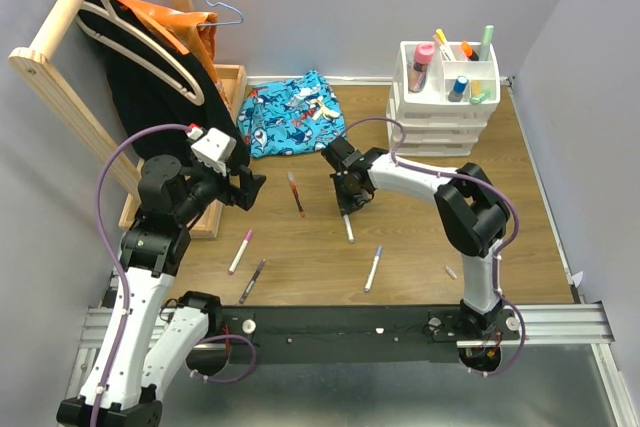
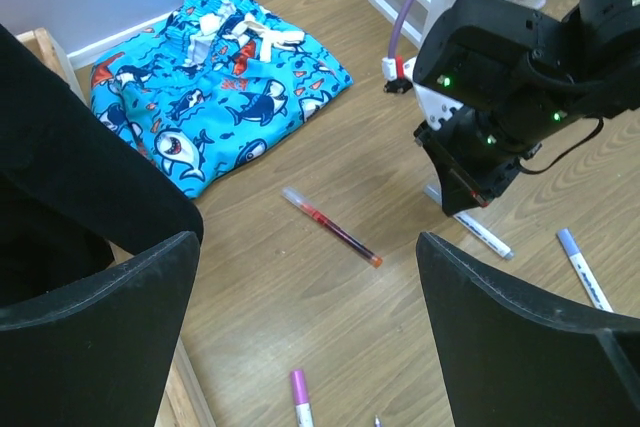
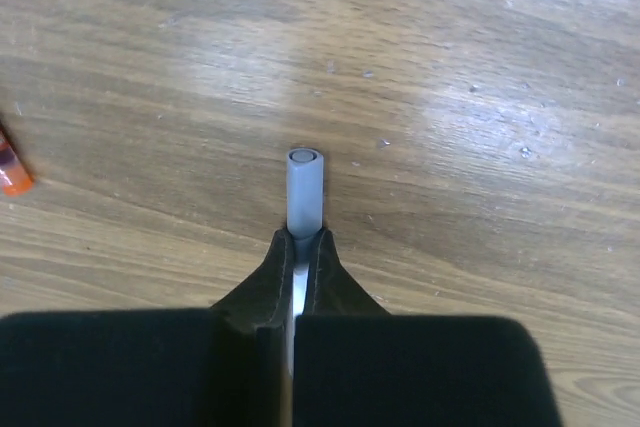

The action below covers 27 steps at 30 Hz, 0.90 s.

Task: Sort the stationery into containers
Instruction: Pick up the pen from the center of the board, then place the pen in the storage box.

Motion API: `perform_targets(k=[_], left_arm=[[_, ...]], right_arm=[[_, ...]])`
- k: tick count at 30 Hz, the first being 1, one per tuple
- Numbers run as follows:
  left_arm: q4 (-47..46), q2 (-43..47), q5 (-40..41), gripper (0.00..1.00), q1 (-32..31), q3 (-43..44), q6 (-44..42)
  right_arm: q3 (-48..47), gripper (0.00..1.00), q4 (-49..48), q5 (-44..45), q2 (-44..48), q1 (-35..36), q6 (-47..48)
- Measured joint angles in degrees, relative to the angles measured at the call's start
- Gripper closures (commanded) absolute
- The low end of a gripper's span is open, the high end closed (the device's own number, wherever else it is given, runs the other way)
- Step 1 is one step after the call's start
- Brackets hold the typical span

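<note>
My right gripper (image 1: pixel 345 201) is low over the table, shut on a white pen with a grey cap (image 1: pixel 348 224). The cap sticks out past the fingertips in the right wrist view (image 3: pixel 304 185), where the gripper (image 3: pixel 298 243) pinches the barrel. My left gripper (image 1: pixel 250 188) is open and empty, hovering left of a red pen (image 1: pixel 296 193). Its view shows that red pen (image 2: pixel 331 227) ahead between the spread fingers. The white organiser (image 1: pixel 445 107) stands at the back right, with a pink glitter tube (image 1: pixel 421 65) and several markers in its top compartments.
Loose on the table: a pink-capped pen (image 1: pixel 240 251), a dark pen (image 1: pixel 252 281), a blue-capped pen (image 1: pixel 373 268) and a small piece (image 1: pixel 451 272). A blue patterned cloth (image 1: pixel 290 113) lies at the back. A wooden tray (image 1: pixel 232 77) and clothes rack (image 1: pixel 60 77) stand at the left.
</note>
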<state>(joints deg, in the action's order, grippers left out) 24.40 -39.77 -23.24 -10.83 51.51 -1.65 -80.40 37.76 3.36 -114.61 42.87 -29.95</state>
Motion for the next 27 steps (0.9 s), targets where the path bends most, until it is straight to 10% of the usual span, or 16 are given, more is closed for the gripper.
perform_targets(k=[13, 21, 27], left_arm=[[-3.5, -0.9, -5.6, 0.01, -0.2, -1.8, 0.9], [-5.9, -9.6, -7.1, 0.01, -2.8, -1.6, -1.6], [-5.7, -15.3, -7.1, 0.01, -2.8, 2.8, -3.7]], right_arm=[[-6.5, 0.99, -0.5, -0.9, 10.1, 0.9, 8.6], [-6.2, 1.00, -34.4, -5.4, 35.0, -4.0, 23.4], [-10.4, 1.00, -47.5, -5.2, 31.0, -17.5, 28.7]])
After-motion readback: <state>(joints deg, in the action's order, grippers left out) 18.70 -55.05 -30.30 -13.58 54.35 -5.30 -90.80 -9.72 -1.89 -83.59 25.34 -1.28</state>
